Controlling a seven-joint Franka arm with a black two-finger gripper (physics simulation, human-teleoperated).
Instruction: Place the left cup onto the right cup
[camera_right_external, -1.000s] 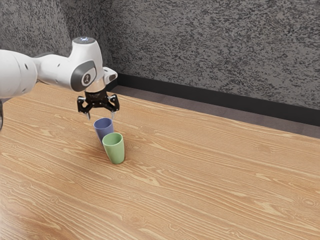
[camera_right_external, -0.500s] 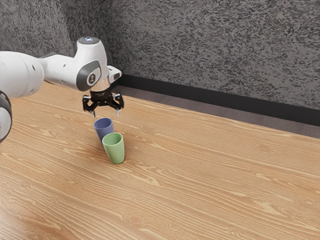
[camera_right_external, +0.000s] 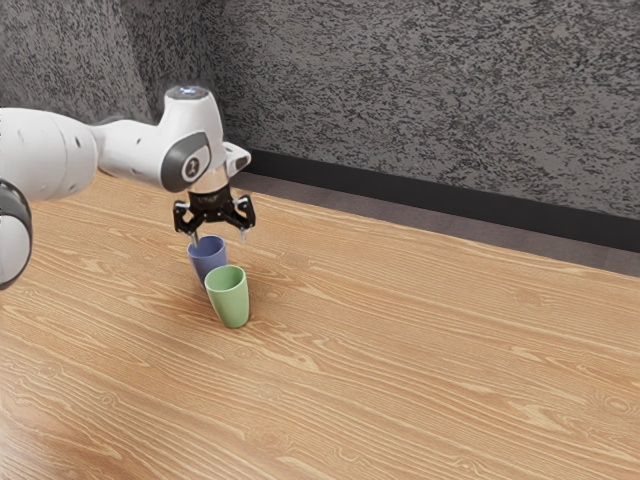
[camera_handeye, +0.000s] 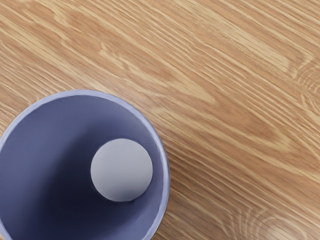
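Blue cup upright on the table, just beside the green cup.
The pincer is held apart just above its rim.

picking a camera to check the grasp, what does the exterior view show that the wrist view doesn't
Exterior view: the open gripper hanging just above the blue cup, with the green cup beside it, and the dark wall. Wrist view: the blue cup's inside, down to its pale round bottom. Both: the blue cup and the wooden table.
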